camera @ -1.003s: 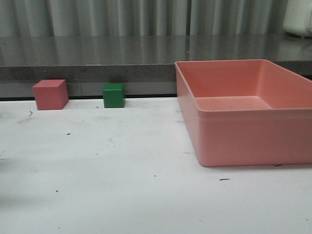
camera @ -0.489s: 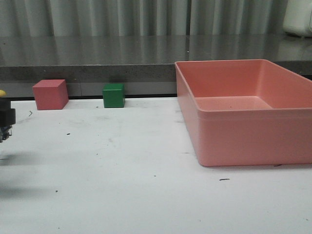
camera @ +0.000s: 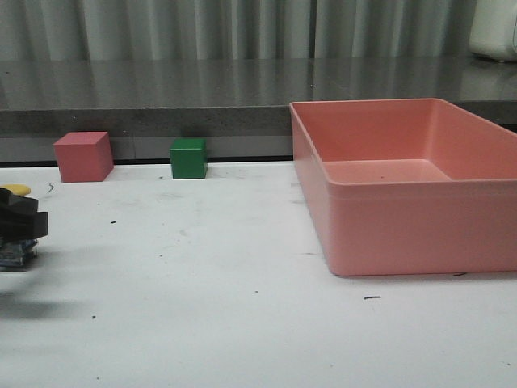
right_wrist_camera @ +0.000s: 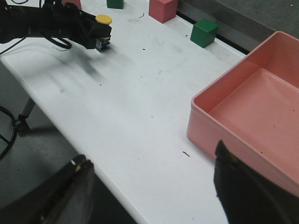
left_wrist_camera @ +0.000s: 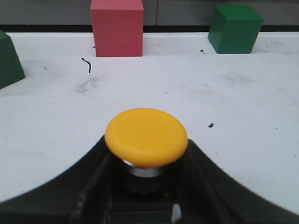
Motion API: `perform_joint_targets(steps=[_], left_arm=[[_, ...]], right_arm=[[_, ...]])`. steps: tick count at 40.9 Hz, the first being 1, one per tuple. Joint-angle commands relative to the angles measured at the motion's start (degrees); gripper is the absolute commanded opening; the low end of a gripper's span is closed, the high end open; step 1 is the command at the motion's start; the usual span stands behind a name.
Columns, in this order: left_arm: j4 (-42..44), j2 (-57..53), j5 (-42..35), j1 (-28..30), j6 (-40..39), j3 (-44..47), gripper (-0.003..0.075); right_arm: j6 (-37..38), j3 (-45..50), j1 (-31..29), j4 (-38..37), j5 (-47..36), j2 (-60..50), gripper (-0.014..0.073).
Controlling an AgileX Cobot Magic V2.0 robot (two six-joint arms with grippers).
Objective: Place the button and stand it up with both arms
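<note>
Pink cube [camera: 82, 157]: stands at the far edge of the white table [camera: 210, 275], toward the left, against the dark ledge.
Green cube [camera: 189, 158]: on the table to the right of the pink cube, apart from it, at the same far edge.
Second green block [left_wrist_camera: 8, 59]: partly cut off in the left wrist view, near the pink cube.
Pink bin [camera: 408, 184]: open-topped, rectangular, on the table's right side; nothing shows inside.
Grey ledge [camera: 161, 93]: runs behind the table, with a pleated curtain [camera: 202, 28] above.
</note>
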Motion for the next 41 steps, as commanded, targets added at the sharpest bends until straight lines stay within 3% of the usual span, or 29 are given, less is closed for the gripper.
perform_joint_targets(steps=[1,11,21,28,33,41], left_arm=[[-0.25,-0.66,-13.69,-0.35,-0.69,-1.61,0.0210],[-0.25,-0.21,-13.69,-0.35,-0.69,-1.79,0.0223],[-0.25,-0.57,-13.69,-0.35,-0.69,-0.74,0.0467],[-0.13,-4.24,-11.71,-0.35,-0.69,2.04,0.0483],[0.15,-9.79,-4.47,-0.35,-0.69,3.43,0.0483],[2.31,-23.17,17.70,-0.35,-0.69,2.55,0.0482]], right_arm=[[-0.34,-1.37,-0.14,-0.12,-4.44,0.18,0.0550],[-0.34,-1.37,-0.14,-0.12,-4.44,0.18,0.0550],[-0.34,-1.37,-0.14,-0.12,-4.44,0.18,0.0550],[-0.34,-1.37,-0.14,-0.12,-4.44,0.18,0.0550],[-0.34,-1.37,-0.14,-0.12,-4.44,0.18,0.0550],[-0.34,-1.37,-0.14,-0.12,-4.44,0.18,0.0550]])
